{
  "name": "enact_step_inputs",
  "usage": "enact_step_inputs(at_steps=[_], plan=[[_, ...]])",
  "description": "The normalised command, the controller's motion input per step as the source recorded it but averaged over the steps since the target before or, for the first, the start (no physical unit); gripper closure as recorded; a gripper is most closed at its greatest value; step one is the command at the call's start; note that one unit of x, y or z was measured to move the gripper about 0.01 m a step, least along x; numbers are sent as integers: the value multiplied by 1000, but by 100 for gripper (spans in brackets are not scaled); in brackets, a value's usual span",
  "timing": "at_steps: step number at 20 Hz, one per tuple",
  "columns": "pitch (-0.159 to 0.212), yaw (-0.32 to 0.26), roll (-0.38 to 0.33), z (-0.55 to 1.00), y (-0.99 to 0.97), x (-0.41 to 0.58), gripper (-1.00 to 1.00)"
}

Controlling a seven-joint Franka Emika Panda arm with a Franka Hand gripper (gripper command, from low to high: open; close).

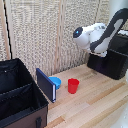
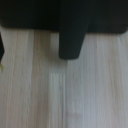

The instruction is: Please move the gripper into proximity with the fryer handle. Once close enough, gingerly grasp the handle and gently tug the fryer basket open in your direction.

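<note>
While the white arm reached toward the air fryer (image 1: 109, 62) at the exterior view's right, its black fryer handle (image 2: 71, 40) jutted over the wooden surface (image 2: 75, 95); likely rigid, smooth, best gripped across its sides. Pincer state untellable.

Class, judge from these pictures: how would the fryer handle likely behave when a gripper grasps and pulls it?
The fryer handle looks like a chunky, solid black bar, so probably stiff. Its smooth surface may be somewhat slippery. It juts from the fryer basket, so pulling likely drags the basket rather than bending it.
</note>
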Motion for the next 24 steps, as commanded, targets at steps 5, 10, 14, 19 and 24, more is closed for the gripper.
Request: enact_step_inputs(at_steps=[5, 10, 14, 19, 24], plan=[[-18, 131, -22, -230, -541, -343, -100], [-4, 125, -12, -167, -429, -257, -100], [-34, 240, -80, -92, -404, 8, -100], [4, 114, -10, -34, -325, 63, 100], [7, -12, -16, -21, 53, 4, 100]])
